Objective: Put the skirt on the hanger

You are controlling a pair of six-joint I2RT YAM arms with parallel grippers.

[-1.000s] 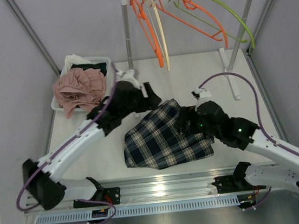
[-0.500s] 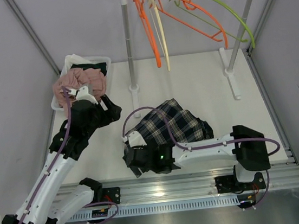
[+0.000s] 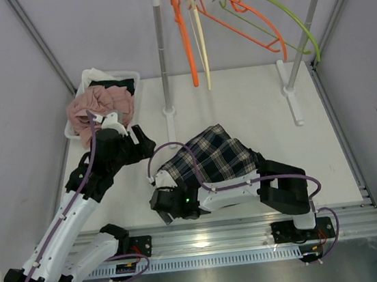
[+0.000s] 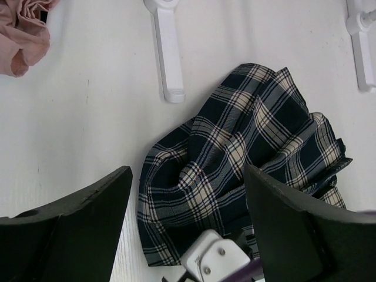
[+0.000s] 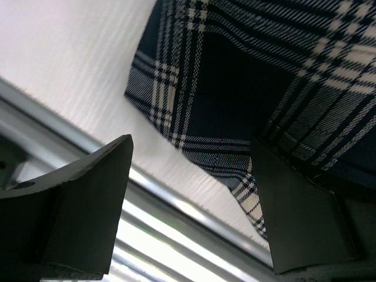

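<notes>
The navy and cream plaid skirt (image 3: pixel 212 157) lies crumpled on the white table, near the middle; it also shows in the left wrist view (image 4: pixel 247 147) and the right wrist view (image 5: pixel 264 70). Several hangers hang on the rail at the back: an orange hanger (image 3: pixel 186 41), a cream one (image 3: pixel 199 43), a second orange one (image 3: pixel 242 19) and a green one (image 3: pixel 290 15). My left gripper (image 3: pixel 139 141) (image 4: pixel 187 200) is open and empty, raised to the left of the skirt. My right gripper (image 3: pixel 163 211) (image 5: pixel 191 200) is open at the skirt's near left corner, with its jaws apart over the hem.
A white basket (image 3: pixel 129 76) with pink clothes (image 3: pixel 100 110) (image 4: pixel 23 35) stands at the back left. The rack's white feet (image 3: pixel 170 122) (image 3: pixel 293 104) (image 4: pixel 167 56) rest on the table behind the skirt. A metal rail (image 3: pixel 221 237) (image 5: pixel 176 235) runs along the near edge.
The left arm pulled back from the skirt to the left. The right arm swung from the skirt's right side to its near left corner and reached down lower. The skirt shifted slightly.
</notes>
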